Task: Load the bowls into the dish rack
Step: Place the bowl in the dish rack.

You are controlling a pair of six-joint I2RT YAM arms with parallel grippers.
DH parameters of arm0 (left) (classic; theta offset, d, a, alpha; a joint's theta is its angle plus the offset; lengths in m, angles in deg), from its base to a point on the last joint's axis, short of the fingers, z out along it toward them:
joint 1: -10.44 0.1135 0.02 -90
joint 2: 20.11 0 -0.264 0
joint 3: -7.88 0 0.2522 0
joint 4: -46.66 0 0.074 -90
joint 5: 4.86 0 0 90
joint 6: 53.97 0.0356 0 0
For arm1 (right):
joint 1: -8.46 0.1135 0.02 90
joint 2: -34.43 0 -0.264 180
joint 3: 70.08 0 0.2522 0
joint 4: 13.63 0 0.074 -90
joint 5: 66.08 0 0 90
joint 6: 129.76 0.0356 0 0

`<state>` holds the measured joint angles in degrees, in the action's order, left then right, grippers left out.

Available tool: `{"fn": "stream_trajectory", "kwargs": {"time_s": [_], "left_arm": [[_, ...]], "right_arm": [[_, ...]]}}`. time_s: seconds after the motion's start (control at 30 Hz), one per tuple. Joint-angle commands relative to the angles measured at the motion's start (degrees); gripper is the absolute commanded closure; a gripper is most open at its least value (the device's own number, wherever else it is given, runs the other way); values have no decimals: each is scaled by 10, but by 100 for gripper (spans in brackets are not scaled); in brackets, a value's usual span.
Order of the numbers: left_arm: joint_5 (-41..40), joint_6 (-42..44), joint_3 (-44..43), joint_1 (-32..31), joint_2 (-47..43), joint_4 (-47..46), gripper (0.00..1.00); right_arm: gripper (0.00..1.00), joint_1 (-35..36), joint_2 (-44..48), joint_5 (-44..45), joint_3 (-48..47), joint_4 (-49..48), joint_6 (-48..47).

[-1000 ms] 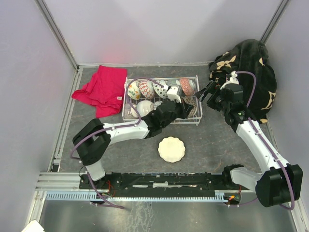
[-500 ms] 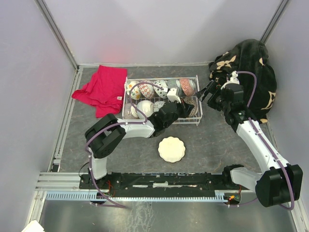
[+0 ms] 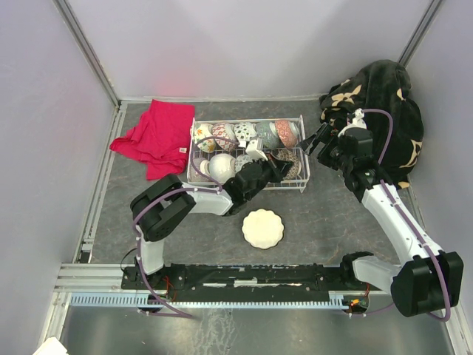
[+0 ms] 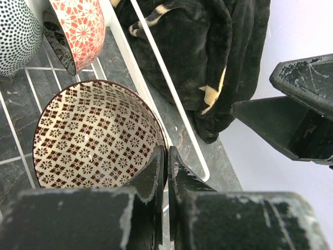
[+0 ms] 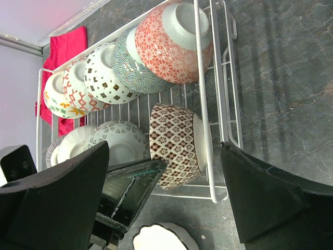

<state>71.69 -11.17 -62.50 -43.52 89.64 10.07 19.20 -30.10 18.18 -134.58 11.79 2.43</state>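
Seen from above, the shallow white wire dish rack (image 3: 251, 120) sat on the dark grey worktop (image 3: 332, 222), between a crumpled red cloth (image 3: 155, 137) and a black floral blanket (image 3: 377, 103). Five patterned bowls (image 3: 244, 133) stood on edge along its far side. A white scalloped dish (image 3: 262, 228) lay on the worktop in front of the rack.

In the left wrist view, the left hand (image 4: 167, 159) was pressed together on the rim of a brown lattice-patterned bowl (image 4: 93, 140) in the rack's near right corner.

In the right wrist view, the right hand (image 5: 164, 147) was spread wide and held nothing, by the rack's right end.
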Motion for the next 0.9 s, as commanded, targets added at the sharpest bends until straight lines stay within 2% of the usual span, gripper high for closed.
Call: {"fn": "stream_trajectory", "kwargs": {"time_s": [0.0,0.2,0.3,0.87], "left_arm": [[-16,-59,12,8,-24,59,97],[21,-63,-17,16,-14,165,97],[28,-60,-17,17,-8,186,97],[59,-59,30,37,-16,200,97]], "right_arm": [[5,-3,9,4,-8,-13,-5],[5,-3,11,3,-7,-13,-5],[5,-3,11,2,-7,-14,-4],[5,-3,11,-1,-7,-14,-3]]}}
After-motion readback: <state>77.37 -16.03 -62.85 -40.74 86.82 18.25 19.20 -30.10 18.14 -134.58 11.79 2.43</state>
